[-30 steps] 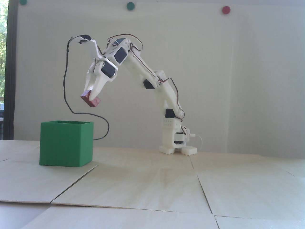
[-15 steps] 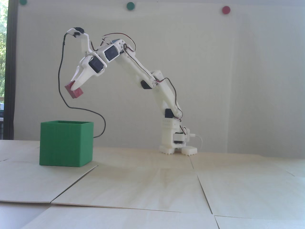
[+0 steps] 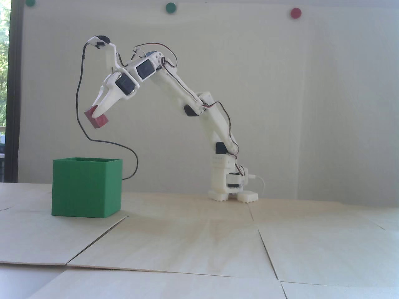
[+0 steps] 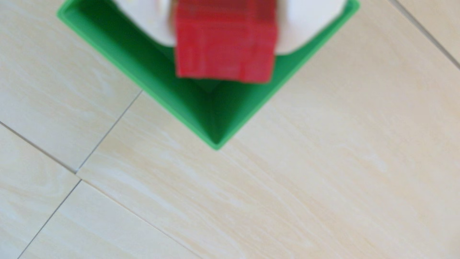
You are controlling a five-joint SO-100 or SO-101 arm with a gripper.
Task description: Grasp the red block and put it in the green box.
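The red block (image 3: 97,120) hangs in the air, pinched between the white fingers of my gripper (image 3: 96,112), which is shut on it. It sits well above the open top of the green box (image 3: 85,191), roughly over the box's right half in the fixed view. In the wrist view the red block (image 4: 225,47) fills the top centre between my two white fingertips (image 4: 306,25), with my gripper (image 4: 225,42) shut around it. Below it I look into the green box (image 4: 174,82), whose inner corner and walls show. The box's floor is mostly hidden by the block.
The arm's white base (image 3: 232,187) stands at the back centre of the pale wooden table (image 3: 199,243). A black cable (image 3: 81,102) loops from the wrist camera down behind the box. Panel seams (image 4: 104,134) cross the tabletop. Coloured dots (image 3: 295,13) mark the wall.
A second ago the gripper was lower and further right; it swung left and up with the block, to above the box. In the last half second it has barely moved.
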